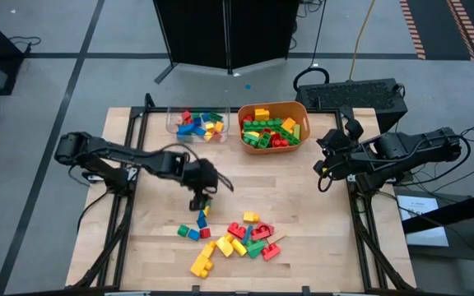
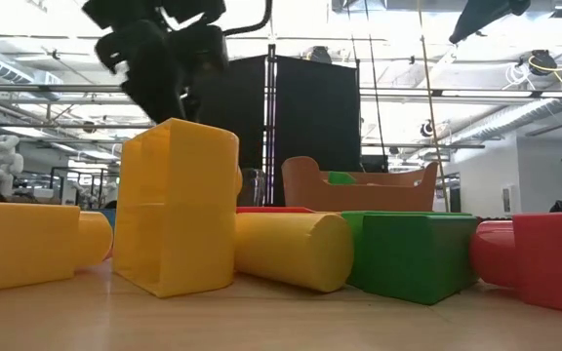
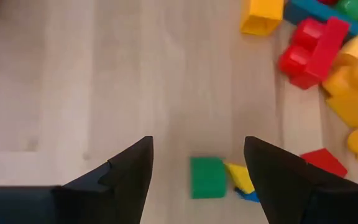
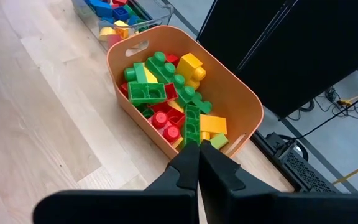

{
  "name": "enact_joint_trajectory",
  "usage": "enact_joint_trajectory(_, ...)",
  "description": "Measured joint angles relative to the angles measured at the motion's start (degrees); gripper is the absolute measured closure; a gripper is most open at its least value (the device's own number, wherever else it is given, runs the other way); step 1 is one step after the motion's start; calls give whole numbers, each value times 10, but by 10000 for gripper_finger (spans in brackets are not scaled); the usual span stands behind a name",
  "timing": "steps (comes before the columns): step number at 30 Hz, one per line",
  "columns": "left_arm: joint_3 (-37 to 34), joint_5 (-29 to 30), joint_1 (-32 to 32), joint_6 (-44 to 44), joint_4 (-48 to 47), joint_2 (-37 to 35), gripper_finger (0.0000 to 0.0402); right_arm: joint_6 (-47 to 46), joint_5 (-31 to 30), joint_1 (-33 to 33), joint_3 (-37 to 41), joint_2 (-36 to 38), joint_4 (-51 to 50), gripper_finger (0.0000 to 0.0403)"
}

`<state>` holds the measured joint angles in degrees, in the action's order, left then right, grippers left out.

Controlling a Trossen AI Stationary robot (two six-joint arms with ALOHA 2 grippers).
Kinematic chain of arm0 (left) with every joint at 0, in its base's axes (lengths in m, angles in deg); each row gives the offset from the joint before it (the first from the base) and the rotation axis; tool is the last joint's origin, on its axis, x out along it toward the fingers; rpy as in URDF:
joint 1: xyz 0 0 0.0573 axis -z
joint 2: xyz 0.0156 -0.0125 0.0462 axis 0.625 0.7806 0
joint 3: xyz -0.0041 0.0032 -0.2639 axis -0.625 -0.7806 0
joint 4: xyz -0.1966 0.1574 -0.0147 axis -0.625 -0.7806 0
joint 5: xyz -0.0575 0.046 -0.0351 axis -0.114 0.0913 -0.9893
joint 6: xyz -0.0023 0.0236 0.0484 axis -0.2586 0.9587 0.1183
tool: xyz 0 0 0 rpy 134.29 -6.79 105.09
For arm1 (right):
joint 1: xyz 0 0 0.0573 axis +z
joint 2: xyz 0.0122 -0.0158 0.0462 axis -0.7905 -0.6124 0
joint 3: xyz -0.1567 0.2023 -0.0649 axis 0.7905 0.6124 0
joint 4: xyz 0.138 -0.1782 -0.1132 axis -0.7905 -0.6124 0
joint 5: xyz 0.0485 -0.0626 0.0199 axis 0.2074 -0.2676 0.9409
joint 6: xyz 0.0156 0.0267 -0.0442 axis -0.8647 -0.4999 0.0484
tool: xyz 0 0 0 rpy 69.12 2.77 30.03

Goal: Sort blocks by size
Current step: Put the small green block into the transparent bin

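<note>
Jaws of our left gripper are standing apart above a small green block at the table centre, at 10 o'clock from the loose blocks. Light, rigid, smooth, we judge; we are taking its flat sides. Right gripper is waiting closed.

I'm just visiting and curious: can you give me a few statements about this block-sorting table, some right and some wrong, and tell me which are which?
1. The left gripper hangs over the table with jaws open and empty. True.
2. The orange tub is empty. False: it holds many blocks.
3. A small green block lies below the left jaws. True.
4. The right gripper holds a red block. False: its jaws are shut on nothing.
</note>
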<state>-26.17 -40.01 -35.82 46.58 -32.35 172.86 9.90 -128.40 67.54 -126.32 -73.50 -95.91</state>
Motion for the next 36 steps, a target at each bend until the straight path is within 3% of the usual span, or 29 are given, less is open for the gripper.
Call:
enact_joint_trajectory(5,-57,30,28,-78,41,0,148,9,0,0,0,0,0,399)
enact_joint_trajectory(10,-99,113,48,-114,46,0,148,13,0,0,0,0,0,399)
enact_joint_trajectory(24,-138,124,88,-147,124,4,148,0,3,0,0,0,0,399)
enact_joint_trajectory(36,-137,111,104,-151,204,99,148,0,3,0,0,0,-1,399)
